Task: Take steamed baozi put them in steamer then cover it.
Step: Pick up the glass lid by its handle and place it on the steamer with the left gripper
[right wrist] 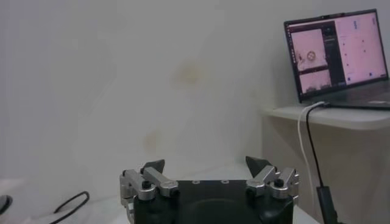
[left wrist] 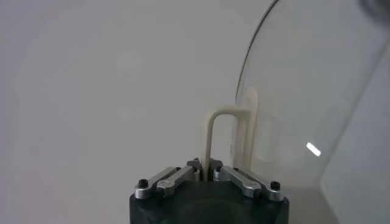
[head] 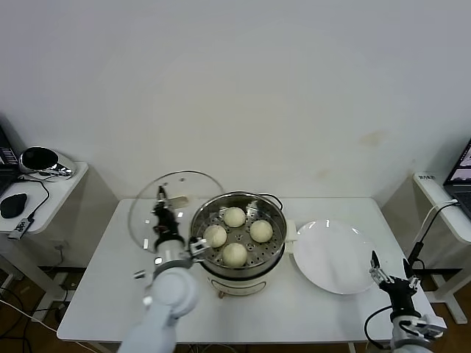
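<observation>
Toward the left edge of the desk (head: 103,294), the left gripper (head: 160,208) has the cover (head: 147,213) lifted and held roughly level, just left of the steamer and not yet over it. The left wrist view shows its fingers (left wrist: 201,169) pressed together on the cover's cream handle (left wrist: 228,137), pinching the grip bar of the loop, with the glass disc (left wrist: 304,109) standing off to one side. Judging by its look, the cover is rigid, fairly heavy for its size, smooth and breakable, and the handle is the only sensible place to take it; held by the grip bar it may swing, so it wants a firm grip and a slow, level lowering onto the rim.

At the middle of the desk sits the steamer (head: 274,254), open, with all four buns (head: 235,217) resting on its perforated floor, near one another. They look soft and light, and need no more handling.

To the right lies a white plate (head: 335,257), bare. At the front right corner the right gripper (head: 388,276) waits, fingers (right wrist: 153,166) spread wide and holding nothing.
</observation>
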`<state>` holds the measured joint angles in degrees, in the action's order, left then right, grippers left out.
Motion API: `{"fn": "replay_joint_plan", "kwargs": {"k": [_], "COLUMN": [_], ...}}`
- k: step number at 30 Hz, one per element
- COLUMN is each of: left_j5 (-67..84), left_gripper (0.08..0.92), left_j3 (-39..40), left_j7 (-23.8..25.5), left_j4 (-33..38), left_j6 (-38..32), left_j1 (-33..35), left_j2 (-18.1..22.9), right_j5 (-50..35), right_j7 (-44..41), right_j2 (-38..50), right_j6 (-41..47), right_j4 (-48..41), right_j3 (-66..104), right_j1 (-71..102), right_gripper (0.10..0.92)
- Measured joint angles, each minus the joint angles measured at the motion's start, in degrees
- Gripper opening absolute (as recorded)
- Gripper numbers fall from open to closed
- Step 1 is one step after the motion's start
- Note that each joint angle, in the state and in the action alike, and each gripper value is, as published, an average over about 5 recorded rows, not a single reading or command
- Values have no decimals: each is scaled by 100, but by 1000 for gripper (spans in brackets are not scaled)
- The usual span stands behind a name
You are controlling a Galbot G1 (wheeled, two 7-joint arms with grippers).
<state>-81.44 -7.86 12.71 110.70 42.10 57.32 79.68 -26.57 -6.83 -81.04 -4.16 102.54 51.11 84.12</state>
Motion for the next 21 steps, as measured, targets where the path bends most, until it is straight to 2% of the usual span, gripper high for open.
{"fn": "replay_joint_plan", "kwargs": {"k": [6,12,21], "left_j5": [-39,75,-276], "left_gripper": [148,148,148], "left_j3": [708,1305,1612], "left_j7": [265,325,456], "left_j4": [-198,-431,-769], "left_j6": [12,10,9], "left_j1": [-355,-632,-760], "left_j2": [401,711,880], "right_j5": [87,155,203], "right_j7": [-9,-12,-16], "right_j2": [-54,-103,-125], "right_j6": [-35,-52,-63], "right_j4": [-93,-146,-162], "right_j3": [-17,-31,-36], "right_j1": [-20,-35,-27], "right_gripper": [823,823,823]}}
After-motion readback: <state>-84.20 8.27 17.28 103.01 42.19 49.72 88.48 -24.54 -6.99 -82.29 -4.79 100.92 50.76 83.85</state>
